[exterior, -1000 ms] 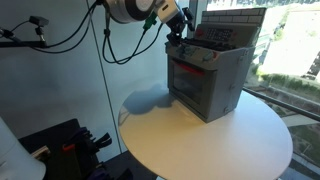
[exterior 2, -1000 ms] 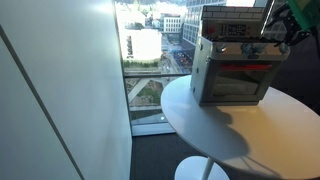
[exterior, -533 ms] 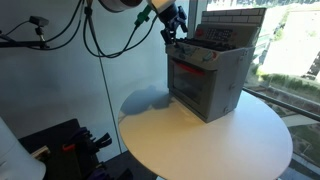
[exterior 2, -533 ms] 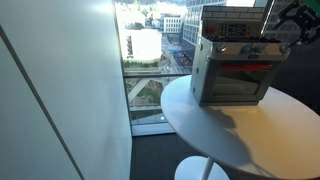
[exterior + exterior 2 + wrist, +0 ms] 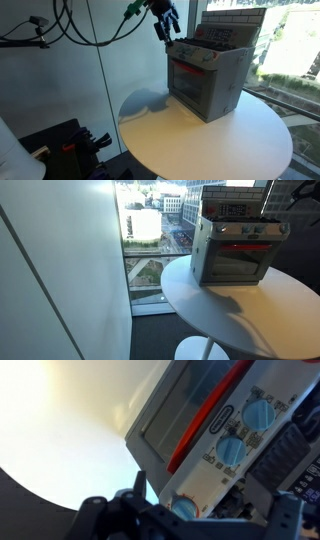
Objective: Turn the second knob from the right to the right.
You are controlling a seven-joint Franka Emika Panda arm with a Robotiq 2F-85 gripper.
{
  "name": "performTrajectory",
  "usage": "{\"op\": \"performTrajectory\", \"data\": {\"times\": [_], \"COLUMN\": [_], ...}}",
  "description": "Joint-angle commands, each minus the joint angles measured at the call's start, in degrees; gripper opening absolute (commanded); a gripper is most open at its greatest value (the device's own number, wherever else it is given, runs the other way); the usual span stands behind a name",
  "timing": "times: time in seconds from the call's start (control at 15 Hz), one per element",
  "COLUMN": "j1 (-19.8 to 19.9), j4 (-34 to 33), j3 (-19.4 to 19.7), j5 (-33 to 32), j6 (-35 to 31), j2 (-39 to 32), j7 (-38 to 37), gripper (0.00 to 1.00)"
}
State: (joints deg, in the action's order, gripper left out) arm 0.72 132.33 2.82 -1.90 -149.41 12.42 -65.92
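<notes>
The gripper (image 5: 166, 22) is hovering in the air with its jaws spread and nothing between them, touching no part of the scene. Below it and a little to one side in an exterior view, the toy oven (image 5: 205, 75) is standing upright on the round white table (image 5: 235, 140), close to the window; the same oven (image 5: 235, 248) is showing its front in an exterior view, with the red-trimmed door under the control strip. The task's things are sitting on that strip: in the wrist view the control panel (image 5: 215, 465) is running slantwise ahead of the fingers, and three blue knobs are showing on it — the nearest knob (image 5: 184, 507) just past the fingertips, the middle knob (image 5: 231, 450) further out, and the far knob (image 5: 257, 410) beyond it. All three are lying clear of the gripper. The panel's end is running out of the picture, but which knob counts as second from the right can be told in an exterior view. A red handle (image 5: 205, 422) is crossing the oven door (image 5: 170, 415) beside the knobs.
</notes>
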Motion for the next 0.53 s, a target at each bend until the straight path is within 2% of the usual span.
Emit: {"op": "performTrajectory", "data": {"times": [0.0,0.47], "j1": [1.76,2.18], "j4": [1.11,1.18], "j3": [-1.2,-1.84], "j5": [0.93,0.88], "j6": [6.33,19.51], "j2": [3.69,7.52], "j7": [5.5,14.38], "gripper": [1.0,1.0]}}
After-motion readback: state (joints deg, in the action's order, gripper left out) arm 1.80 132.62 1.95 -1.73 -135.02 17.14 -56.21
